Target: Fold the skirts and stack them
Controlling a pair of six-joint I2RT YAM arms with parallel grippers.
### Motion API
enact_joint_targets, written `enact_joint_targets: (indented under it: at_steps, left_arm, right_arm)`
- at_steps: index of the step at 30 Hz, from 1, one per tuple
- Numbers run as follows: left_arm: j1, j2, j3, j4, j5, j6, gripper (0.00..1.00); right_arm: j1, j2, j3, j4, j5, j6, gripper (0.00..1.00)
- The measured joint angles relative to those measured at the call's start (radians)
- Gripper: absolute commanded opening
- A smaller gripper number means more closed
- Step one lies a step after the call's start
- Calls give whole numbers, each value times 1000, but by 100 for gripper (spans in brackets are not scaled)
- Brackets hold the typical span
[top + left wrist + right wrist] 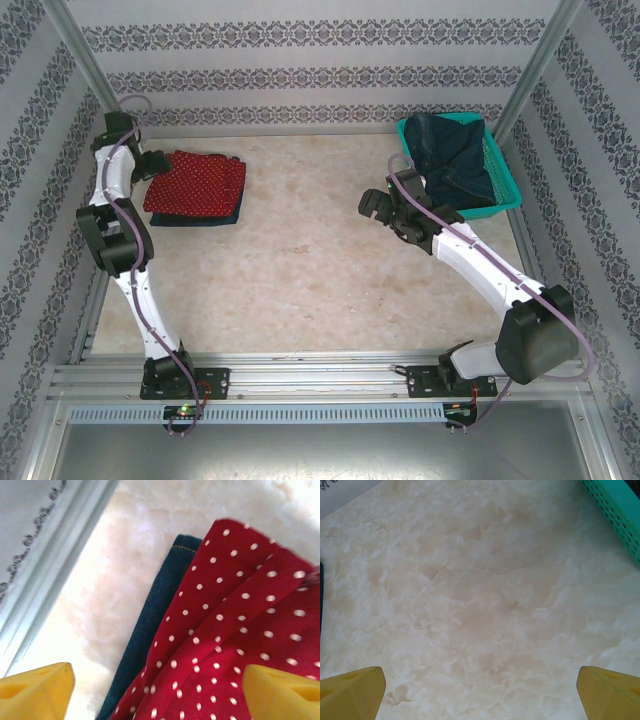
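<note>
Well, left gripper (pixel 159 692) fingers spread wide, holding nothing, low over red dotted skirt (pixel 195 182) folded on denim skirt (pixel 208 219), far-left on table (pixel 320 270). Right gripper (pixel 375 203) likewise wide, empty, beside teal basket (pixel 508 196) with crumpled denim skirt (pixel 455 155). Risk: left finger catches red edge on lifting, pulls fold apart.

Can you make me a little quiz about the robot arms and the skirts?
1. True or false: the red dotted skirt lies on top of a blue skirt.
2. Where is the dark denim pile? A) in the teal basket B) on the red dotted skirt C) held by a gripper
3. Fill in: the left gripper and the right gripper are both ____.
Key: 1 true; 2 A; 3 open.
</note>
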Motion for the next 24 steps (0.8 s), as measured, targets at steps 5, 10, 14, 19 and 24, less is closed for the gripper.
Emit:
enact_joint_targets:
  at_steps: [5,10,14,19,24]
  left_arm:
    - [-46,-128,-55,10,36,-90,100]
    - [-161,-193,-198,130,184,-214,100]
    - [-222,-190,-364,264,245,-332,100]
    - [-224,-140,-533,438,270,-472,100]
    - [-216,-128,-530,524,299,-540,100]
  right_arm:
    - [0,22,0,14,-9,1,98]
    - [0,57,0,17,-27,1,98]
    - [0,58,0,24,-34,1,98]
    - [0,57,-6,31,-41,5,98]
    - [-8,53,-17,29,-45,4,98]
